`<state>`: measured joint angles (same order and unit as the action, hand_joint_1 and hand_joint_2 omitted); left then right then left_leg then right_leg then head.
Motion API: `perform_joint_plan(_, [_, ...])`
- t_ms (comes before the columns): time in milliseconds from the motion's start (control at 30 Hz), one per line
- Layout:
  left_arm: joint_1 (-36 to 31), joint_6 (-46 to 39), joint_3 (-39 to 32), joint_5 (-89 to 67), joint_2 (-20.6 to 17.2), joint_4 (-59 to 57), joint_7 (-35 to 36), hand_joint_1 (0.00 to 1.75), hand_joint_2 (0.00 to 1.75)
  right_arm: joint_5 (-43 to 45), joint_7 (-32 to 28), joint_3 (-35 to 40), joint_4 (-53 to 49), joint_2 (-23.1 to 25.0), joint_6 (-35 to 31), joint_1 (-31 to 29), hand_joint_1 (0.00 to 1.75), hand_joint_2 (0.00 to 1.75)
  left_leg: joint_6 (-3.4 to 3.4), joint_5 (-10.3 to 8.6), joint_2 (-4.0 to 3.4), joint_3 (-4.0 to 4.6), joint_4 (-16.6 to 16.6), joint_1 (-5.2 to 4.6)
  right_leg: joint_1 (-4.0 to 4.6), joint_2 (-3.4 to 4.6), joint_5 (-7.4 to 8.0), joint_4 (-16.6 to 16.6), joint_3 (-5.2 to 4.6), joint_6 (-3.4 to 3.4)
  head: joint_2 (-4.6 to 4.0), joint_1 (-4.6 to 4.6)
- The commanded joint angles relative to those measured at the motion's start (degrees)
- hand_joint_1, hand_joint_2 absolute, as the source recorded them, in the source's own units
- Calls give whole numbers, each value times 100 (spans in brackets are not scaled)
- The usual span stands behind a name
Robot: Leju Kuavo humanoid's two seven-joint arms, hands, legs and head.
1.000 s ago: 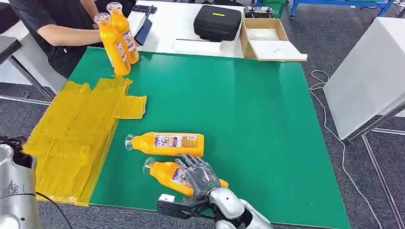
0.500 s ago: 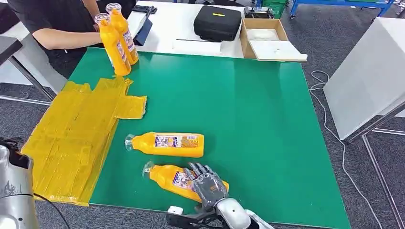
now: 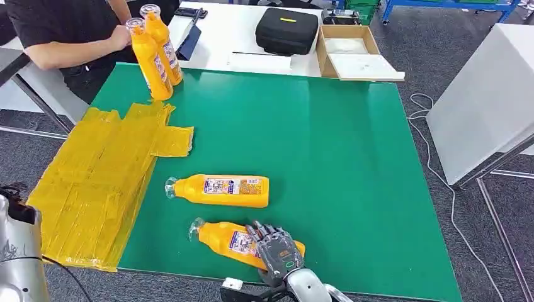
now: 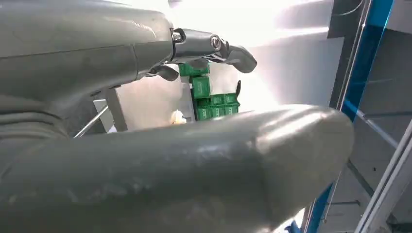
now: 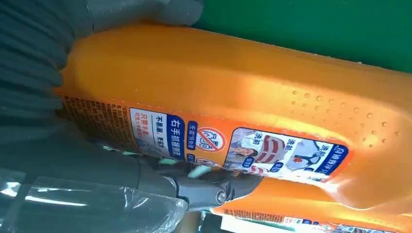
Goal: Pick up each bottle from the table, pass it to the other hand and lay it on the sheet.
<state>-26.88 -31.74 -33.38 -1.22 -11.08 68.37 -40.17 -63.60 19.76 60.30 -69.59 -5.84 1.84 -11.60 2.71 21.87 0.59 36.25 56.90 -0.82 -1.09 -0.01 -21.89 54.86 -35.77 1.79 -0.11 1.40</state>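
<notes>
Two orange bottles lie on the green table (image 3: pixel 340 157). My right hand (image 3: pixel 277 250) grips the nearer bottle (image 3: pixel 227 238) around its body, close to the front edge, cap pointing left. In the right wrist view that bottle (image 5: pixel 243 92) sits between the thumb (image 5: pixel 141 9) and the fingers (image 5: pixel 194 187). The second bottle (image 3: pixel 220 190) lies just beyond it, untouched. The yellow sheet (image 3: pixel 94 176) is spread over the table's left side. My left arm (image 3: pixel 19 258) hangs at the lower left; my left hand (image 4: pixel 145 155) holds nothing, its fingers (image 4: pixel 218 46) apart from the thumb.
A person at the far left corner is beside two upright orange bottles (image 3: pixel 154 53). Behind the green table, a white table carries a black case (image 3: pixel 286 28) and an open cardboard box (image 3: pixel 352 50). A white table (image 3: pixel 485 94) and cables stand to the right.
My right hand has pulled back toward the front edge, and the near bottle has slid with it. The person's arm has shifted at the upright bottles.
</notes>
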Motion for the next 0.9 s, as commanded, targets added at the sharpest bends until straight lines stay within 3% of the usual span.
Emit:
perform_joint_plan(33, [-134,87,-203,14,108,-186,17,0,0,-15,-6,-87,179,-75,79,98,171,175,-13,3,5,-16,-5,3,2,-8,-5,-5,18,-7,0,0])
perform_joint_plan(67, [-134,87,-203,14,108,-186,17,0,0,-15,-6,-87,179,-75,79,98,175,175,-32,18,6,-45,-1,7,6,-12,-21,-2,48,-18,0,0])
perform_joint_plan(233, [-204,133,-159,-31,142,-258,17,0,0,-64,-30,-228,53,-13,76,85,173,175,-12,2,9,-14,-4,2,2,-11,-6,-3,16,-7,0,0])
perform_joint_plan(333, [-183,126,-149,-52,190,-211,17,0,0,33,-4,-448,-80,49,34,67,175,175,-33,19,11,-44,2,7,6,-17,-23,2,47,-19,0,0])
perform_joint_plan(433, [-132,145,-160,-50,211,-158,17,0,0,103,33,-676,-258,91,24,-20,175,175,-13,3,5,-13,-2,1,1,-8,-5,-1,14,-7,0,0])
perform_joint_plan(567, [-92,275,-214,-66,226,-114,17,0,0,212,84,-1230,-915,254,99,-150,175,175,-32,18,-2,-31,10,2,3,-4,-19,12,30,-18,0,-2])
perform_joint_plan(700, [-151,382,-97,-172,383,-131,17,0,0,386,-2,-1747,-1719,527,338,-353,175,175,-21,3,-8,4,9,-2,-1,1,-5,14,4,-8,0,0])
perform_joint_plan(900, [-151,382,-97,-172,383,-131,17,0,0,386,-2,-1747,-1719,527,338,-353,175,175,-25,5,8,-14,5,2,3,-15,-10,7,20,-10,0,-2])
